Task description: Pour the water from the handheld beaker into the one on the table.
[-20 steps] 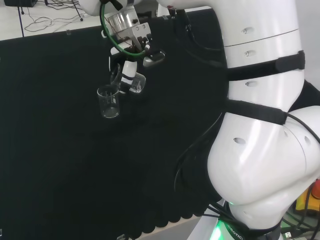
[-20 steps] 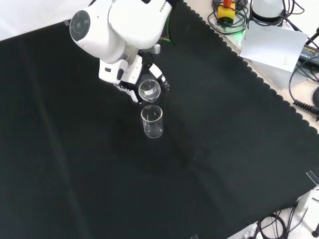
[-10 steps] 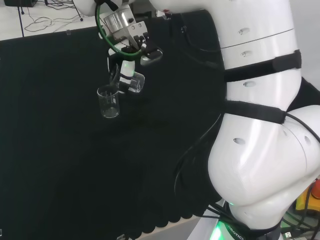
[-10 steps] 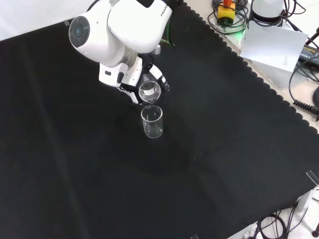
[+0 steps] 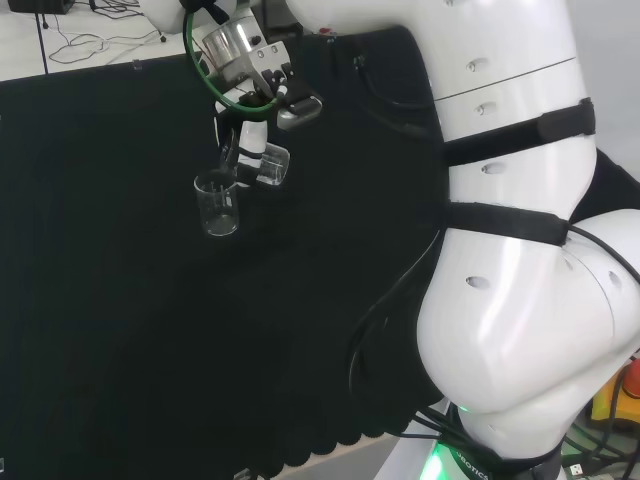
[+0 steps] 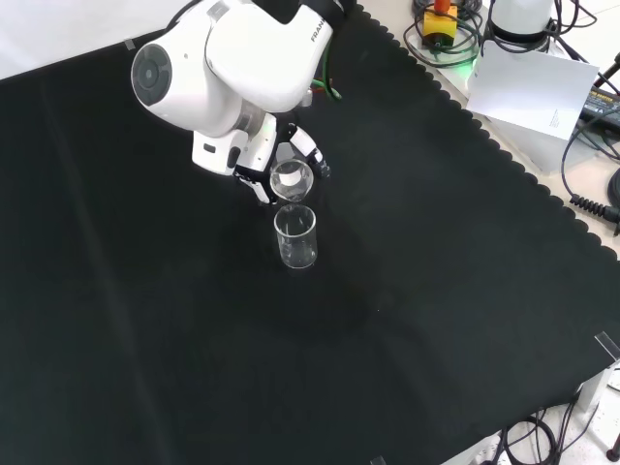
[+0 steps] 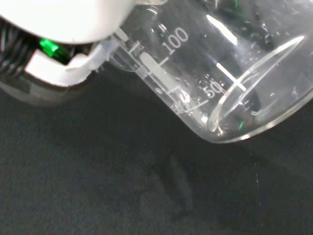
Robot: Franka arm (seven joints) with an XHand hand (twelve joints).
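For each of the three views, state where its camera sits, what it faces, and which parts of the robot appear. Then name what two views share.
Head view: behind and above the base, over white arm links, at the hand.
Front view: opposite, looking down on the black cloth; a capped link shows.
Wrist view: at the wrist, facing the tilted held beaker.
Shared: head and front show the standing beaker.

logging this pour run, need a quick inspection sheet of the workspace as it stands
surface: black cloth over the bench, no spill visible.
job's things: handheld beaker tilted, mouth toward the table beaker, which stands upright just below it in the front view.
clutter: nothing seen on the cloth.
grippers: robot hand curled round the handheld beaker.
cables: green cable looped at the wrist; black cables off the cloth at the front view's right.
surroundings: white box beyond the cloth's scalloped edge.
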